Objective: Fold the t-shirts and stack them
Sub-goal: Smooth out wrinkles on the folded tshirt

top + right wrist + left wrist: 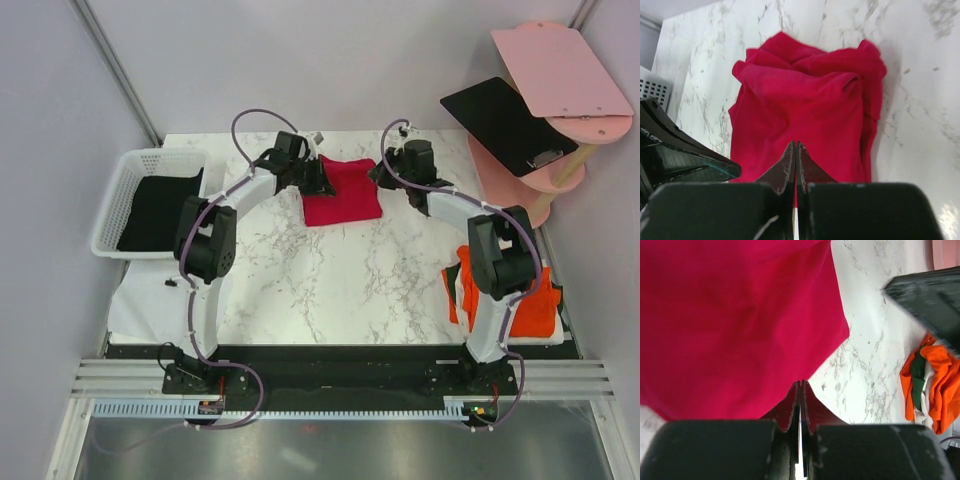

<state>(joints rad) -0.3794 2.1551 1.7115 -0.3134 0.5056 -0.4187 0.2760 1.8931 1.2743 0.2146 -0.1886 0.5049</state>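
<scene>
A crimson red t-shirt [342, 192] lies folded into a rough rectangle at the back middle of the marble table. My left gripper [322, 180] is at its left edge and my right gripper [380, 178] is at its right edge. In the left wrist view the shirt [735, 325] fills the upper left and the left gripper [800, 382] is shut just above its edge. Over the bunched shirt [810, 110] in the right wrist view, the right gripper [795, 144] is shut too. No cloth shows between either pair of fingertips. A black t-shirt [160, 208] lies in the basket. Orange-red t-shirts [535, 300] are piled at the right edge.
The white mesh basket [118, 205] stands at the table's left edge. A flat black board [505, 122] and pink boards [560, 70] rest on a pink stand at the back right. The right arm's upper link [495, 255] overhangs the orange pile.
</scene>
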